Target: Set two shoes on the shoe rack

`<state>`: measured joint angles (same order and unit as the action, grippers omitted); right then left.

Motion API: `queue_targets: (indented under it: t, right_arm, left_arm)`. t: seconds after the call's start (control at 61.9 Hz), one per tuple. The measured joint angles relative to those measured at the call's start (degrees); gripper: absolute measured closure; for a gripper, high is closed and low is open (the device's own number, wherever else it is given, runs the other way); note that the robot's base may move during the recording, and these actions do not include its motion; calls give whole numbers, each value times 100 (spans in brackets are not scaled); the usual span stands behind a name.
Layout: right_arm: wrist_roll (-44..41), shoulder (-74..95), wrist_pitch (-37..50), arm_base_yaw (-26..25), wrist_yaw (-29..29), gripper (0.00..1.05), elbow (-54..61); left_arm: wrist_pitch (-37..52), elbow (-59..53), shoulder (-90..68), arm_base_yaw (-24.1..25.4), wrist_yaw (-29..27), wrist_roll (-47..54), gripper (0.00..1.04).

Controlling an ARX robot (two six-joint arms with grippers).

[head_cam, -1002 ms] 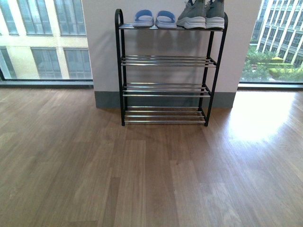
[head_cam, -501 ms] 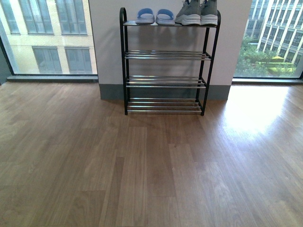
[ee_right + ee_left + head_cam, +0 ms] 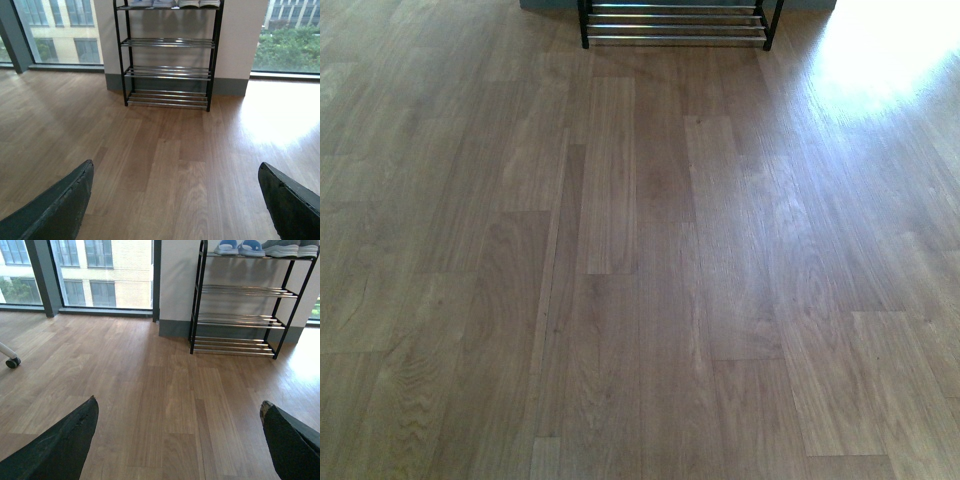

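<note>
Front view: I log only wood-plank floor and the lowest chrome-rod tier of the black metal-framed shoe rack at the far edge; no shoe and no arm shows here. Left wrist view: the rack stands against the white wall; on its top tier sit the pale blue foam slides, and beside them, toward the rack's other end, the grey knit sneakers with thick white soles, only partly in frame. The left gripper is spread wide, its two dark fingers at opposite edges with bare floor between, holding nothing. A dark castor sits well apart from the rack, by the window. Right wrist view: the top tier of the rack is cut off, showing only slivers of soles. The right gripper is likewise wide and empty. I judge both pairs are placed, so the arms hang clear of the rack.
</note>
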<state>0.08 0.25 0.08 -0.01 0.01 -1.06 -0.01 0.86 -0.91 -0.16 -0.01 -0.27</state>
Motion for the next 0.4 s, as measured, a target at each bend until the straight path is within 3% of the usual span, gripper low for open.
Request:
queue_targets:
  t: [0.404]
  right_arm:
    - [0,0,0,0,0,9,0]
  left_arm:
    - [0,0,0,0,0,0,9]
